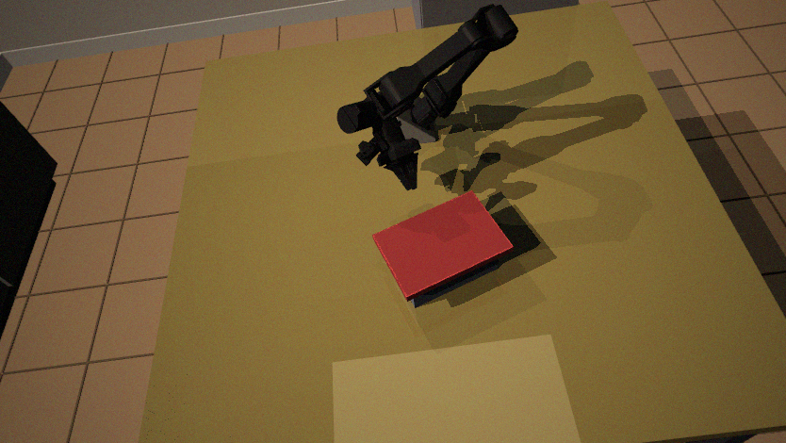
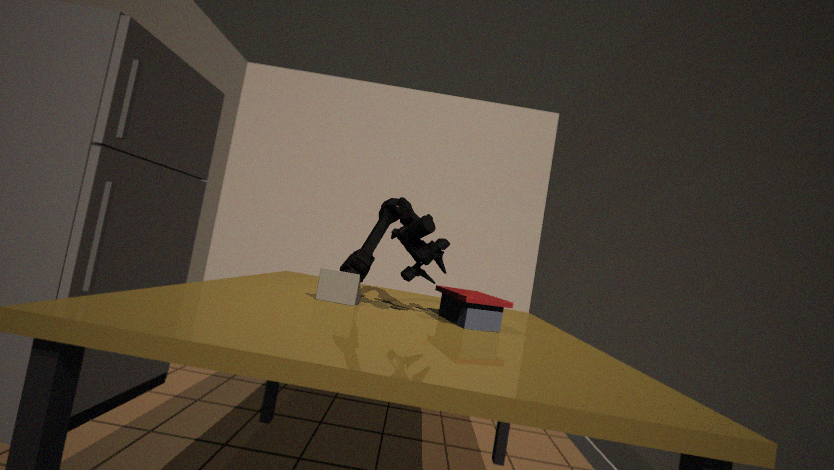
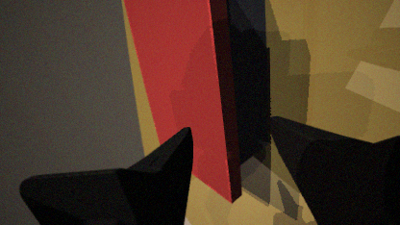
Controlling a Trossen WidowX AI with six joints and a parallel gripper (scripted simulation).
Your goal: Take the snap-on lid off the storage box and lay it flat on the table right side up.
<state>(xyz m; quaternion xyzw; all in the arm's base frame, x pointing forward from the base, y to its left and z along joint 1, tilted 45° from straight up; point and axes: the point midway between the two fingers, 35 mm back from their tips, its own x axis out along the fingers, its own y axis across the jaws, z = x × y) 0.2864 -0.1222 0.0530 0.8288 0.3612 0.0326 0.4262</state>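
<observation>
The red lid sits flat on top of the blue-grey storage box and juts out past its walls. The box stands on the yellow table, turned at an angle. My gripper is partly open with nothing between its fingers. It hangs above and just short of the lid's edge nearest the arm, tilted down toward it. In the wrist view the lid's near corner shows between the fingers, beyond the tips. The inside of the box is hidden.
A pale block stands by the arm's base. A pale rectangular patch lies on the table beyond the box. A fridge stands behind the table, and a dark cabinet stands off its left side.
</observation>
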